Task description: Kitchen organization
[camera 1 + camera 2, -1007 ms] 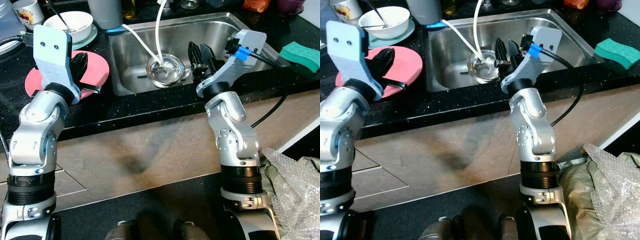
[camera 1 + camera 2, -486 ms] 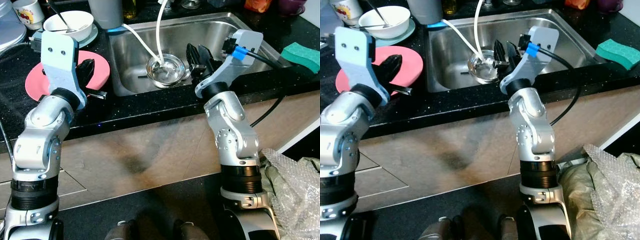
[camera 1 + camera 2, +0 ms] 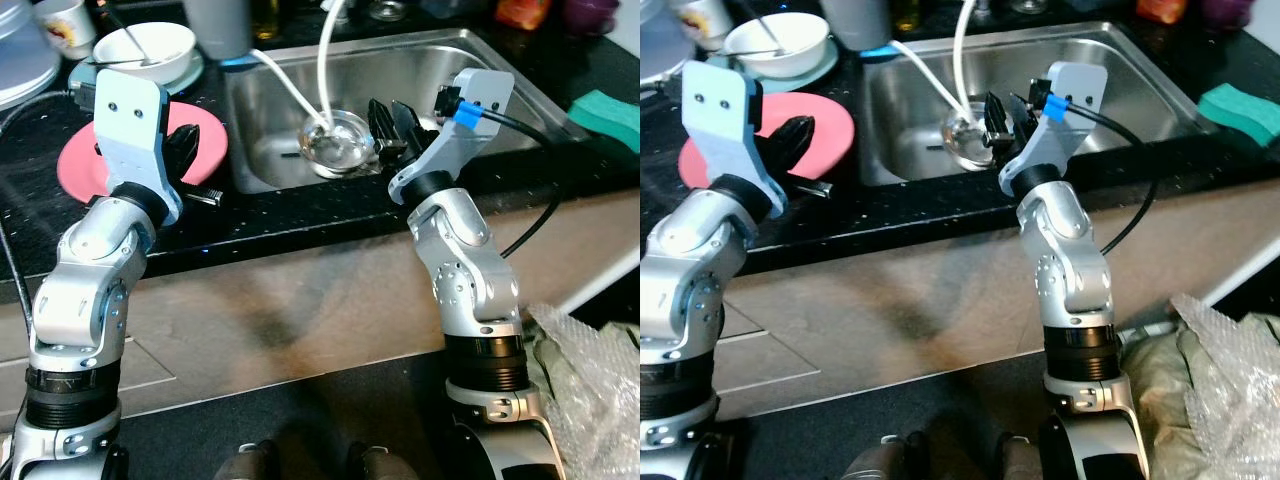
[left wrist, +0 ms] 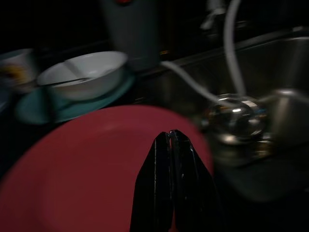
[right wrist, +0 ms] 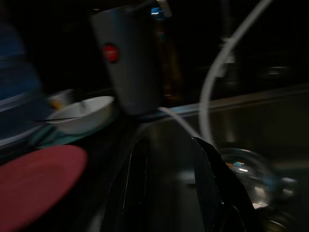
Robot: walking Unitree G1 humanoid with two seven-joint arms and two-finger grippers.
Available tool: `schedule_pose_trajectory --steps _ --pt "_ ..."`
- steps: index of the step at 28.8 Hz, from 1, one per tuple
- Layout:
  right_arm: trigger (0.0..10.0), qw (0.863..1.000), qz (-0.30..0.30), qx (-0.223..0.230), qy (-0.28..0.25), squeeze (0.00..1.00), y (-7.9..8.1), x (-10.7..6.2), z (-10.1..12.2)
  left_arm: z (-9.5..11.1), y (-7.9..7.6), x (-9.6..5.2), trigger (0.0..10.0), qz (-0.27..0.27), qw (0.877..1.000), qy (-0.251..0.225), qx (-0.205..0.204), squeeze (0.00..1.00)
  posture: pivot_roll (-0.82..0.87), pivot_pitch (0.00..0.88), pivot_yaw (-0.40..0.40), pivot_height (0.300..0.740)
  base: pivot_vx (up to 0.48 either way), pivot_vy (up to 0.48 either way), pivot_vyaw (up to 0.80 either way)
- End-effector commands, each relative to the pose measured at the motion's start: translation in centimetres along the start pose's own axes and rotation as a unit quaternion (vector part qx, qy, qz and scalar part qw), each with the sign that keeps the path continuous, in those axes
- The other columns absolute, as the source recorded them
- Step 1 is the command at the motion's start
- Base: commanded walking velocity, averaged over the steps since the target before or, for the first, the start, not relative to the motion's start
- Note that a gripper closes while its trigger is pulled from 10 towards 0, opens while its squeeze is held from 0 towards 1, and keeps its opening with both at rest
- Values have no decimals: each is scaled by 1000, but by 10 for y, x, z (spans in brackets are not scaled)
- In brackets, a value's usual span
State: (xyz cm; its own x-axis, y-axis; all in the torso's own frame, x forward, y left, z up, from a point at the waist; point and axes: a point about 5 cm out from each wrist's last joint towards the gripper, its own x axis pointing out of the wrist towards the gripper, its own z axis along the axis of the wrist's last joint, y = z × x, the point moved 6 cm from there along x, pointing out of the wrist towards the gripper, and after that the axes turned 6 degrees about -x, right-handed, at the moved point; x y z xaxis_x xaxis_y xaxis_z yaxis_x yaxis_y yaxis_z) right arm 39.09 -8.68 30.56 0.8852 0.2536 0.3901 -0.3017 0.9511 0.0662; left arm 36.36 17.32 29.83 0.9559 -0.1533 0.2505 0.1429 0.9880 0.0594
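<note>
I see left hand (image 4: 171,137) over red plate (image 3: 85,165) on black tabletop (image 3: 260,215), fingers pressed together, gripping nothing. Right hand (image 5: 166,145) above sink (image 3: 500,85), fingers apart, near steel bowl (image 3: 338,143). White bowl (image 3: 145,50) with spoon sits on teal saucer behind plate. Green sponge (image 3: 612,108) right of sink.

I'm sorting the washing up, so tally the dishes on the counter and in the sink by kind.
Plates: 2, the pink plate and the teal plate
Bowls: 2, the white bowl and the steel bowl
Mugs: 2, the white mug and the purple mug
Total: 6
</note>
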Motion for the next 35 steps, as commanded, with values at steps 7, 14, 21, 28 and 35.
schedule_pose_trajectory --steps 7,14,21,28,35 --pt "10000 1000 4 -11 6 0 3 -2 -1 -5 1 -4 10000 2 1000 13 4 0 45 187 14 740 0 0 800" --pt "10000 1000 -5 -2 11 0 0 -3 -5 -7 1 -4 10000 3 1000 20 0 0 44 190 14 740 0 0 186" --pt "10000 1000 -6 -1 11 0 0 -3 -4 -6 1 -3 10000 2 1000 20 10 0 44 187 15 740 0 0 0" --pt "10000 1000 -7 -1 9 0 0 -3 -4 -6 0 -3 10000 0 999 25 21 0 42 185 16 740 0 -206 0" --pt "10000 1000 -7 -2 8 0 -2 -3 -3 -7 8 -4 10000 26 999 22 -9 0 40 182 15 740 0 -274 0"
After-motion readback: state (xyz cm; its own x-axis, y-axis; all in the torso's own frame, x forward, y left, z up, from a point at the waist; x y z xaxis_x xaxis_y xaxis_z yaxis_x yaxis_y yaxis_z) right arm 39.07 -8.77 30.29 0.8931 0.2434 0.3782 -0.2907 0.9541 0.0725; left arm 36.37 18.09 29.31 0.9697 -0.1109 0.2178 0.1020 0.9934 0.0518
